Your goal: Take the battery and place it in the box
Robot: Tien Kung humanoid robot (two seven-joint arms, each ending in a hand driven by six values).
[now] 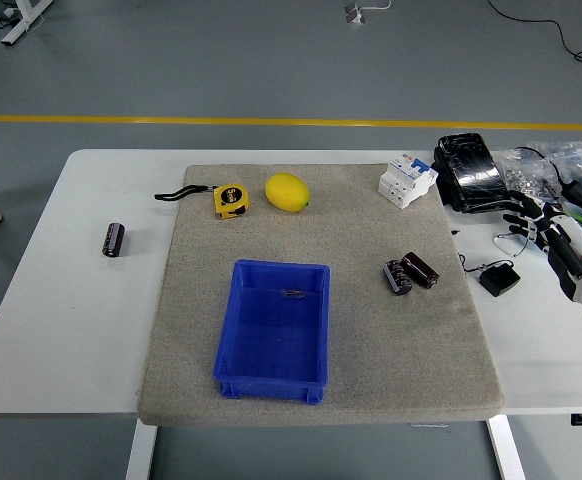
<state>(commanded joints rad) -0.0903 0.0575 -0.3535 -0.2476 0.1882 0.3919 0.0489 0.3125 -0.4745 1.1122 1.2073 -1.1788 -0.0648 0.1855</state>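
Head view: a blue box [273,330] stands on a grey mat [451,350] near the front of the white table [51,340]. One small dark item [293,294] lies on the box floor near its far wall — too small to identify, though it may be a battery already delivered. Two dark cylindrical cells [410,272], taken here as batteries, lie touching each other on the mat to the right of the box; a third dark cylinder [114,239] lies on bare table, well left of the mat. A yellow tape measure [230,198], a lemon [287,192] and a white circuit breaker [407,179] sit along the far edge. The right hand [531,222] hovers at the right edge, fingers spread, holding nothing — clear of the cells. Judgement: pickup not yet begun; reach, grasp, carry and release all remain.
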